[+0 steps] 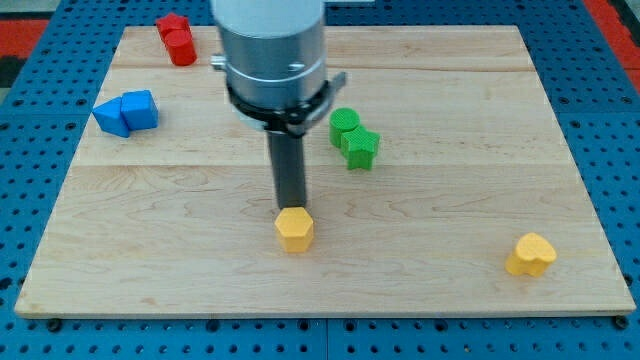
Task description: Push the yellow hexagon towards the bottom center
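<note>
In the camera view, the yellow hexagon [295, 229] sits on the wooden counter [440, 190] near the middle of its bottom half, a little to the view's left of centre. My tip [291, 206] stands right at the hexagon's top edge — touching it or nearly so. There is no pincer on this arm, only the dark rod.

Up and to the right of the hexagon lie two green blocks [353, 137], touching each other. Far to its lower right rests a second yellow block [530, 254], heart-like in shape. Up and to the left are two blue blocks [127, 112] — and further up, two red blocks [176, 38].
</note>
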